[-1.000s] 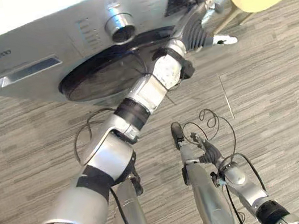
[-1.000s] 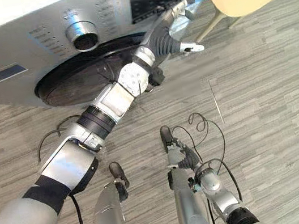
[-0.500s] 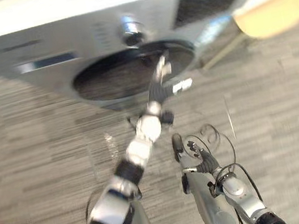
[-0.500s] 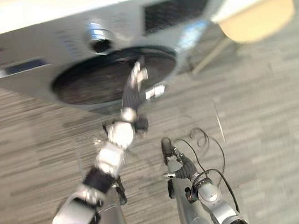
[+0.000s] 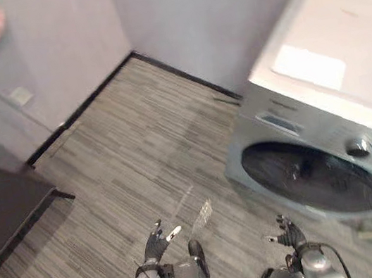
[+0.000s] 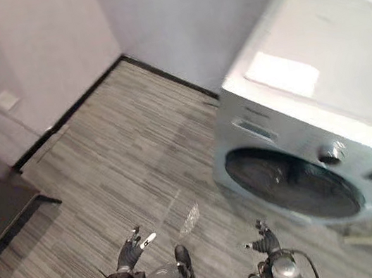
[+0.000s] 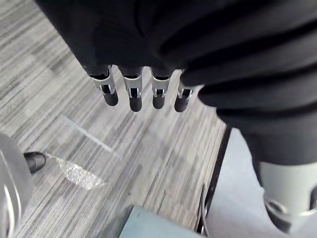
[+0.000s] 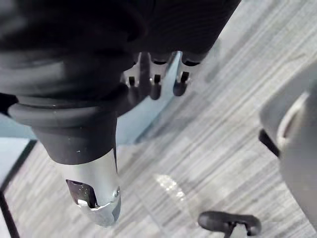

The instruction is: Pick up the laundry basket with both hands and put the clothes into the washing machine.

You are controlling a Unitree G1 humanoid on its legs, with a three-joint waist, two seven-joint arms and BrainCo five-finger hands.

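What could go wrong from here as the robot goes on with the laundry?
1. The round door of the washing machine looks shut, so clothes brought to it now would have nowhere to go.
2. The left hand and right hand hang low, open and empty; the basket pickup is not yet done.
3. The dark table stands close on the robot's left; a turn that way might clip it.

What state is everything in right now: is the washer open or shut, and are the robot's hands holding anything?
washing machine door: shut.
left robot hand: open, fingers straight, holding nothing.
right robot hand: open, holding nothing.
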